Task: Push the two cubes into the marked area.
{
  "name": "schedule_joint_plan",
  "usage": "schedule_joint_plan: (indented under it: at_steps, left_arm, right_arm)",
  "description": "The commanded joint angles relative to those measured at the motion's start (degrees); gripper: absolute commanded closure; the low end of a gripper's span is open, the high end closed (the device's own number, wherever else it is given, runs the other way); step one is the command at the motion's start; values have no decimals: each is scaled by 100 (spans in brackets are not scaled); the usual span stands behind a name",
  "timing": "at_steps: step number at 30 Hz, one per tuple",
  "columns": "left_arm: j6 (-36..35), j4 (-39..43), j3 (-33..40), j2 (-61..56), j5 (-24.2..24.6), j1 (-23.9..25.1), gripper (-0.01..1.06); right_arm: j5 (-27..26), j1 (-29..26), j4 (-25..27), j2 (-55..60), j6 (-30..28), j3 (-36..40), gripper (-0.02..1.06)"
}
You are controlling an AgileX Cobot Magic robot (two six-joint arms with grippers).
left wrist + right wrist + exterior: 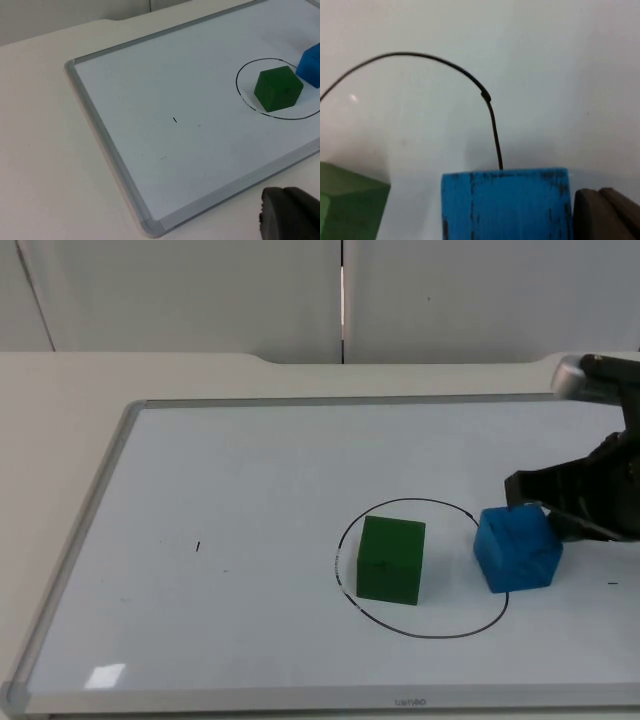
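On the whiteboard (250,480), right gripper (530,495) touches blue cube (516,548).

A whiteboard (250,460) with a grey metal frame lies flat on the cream table top (60,420), a short black pen tick (197,547) on its surface, grey partition wall (180,290) behind.
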Motion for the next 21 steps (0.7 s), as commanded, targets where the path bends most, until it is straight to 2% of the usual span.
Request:
schedule_joint_plan:
  at_steps: [1, 10, 21]
  left_arm:
    - [-5, 29, 17, -24, -5, -24, 105]
    - [-5, 29, 17, -24, -5, -24, 105]
    - [-5, 29, 17, -24, -5, -24, 105]
  right_arm:
    - [-138, 37, 9, 0, -7, -31, 105]
    - [-123, 77, 9, 419, 84, -31, 105]
    - [-571, 505, 9, 458, 141, -31, 105]
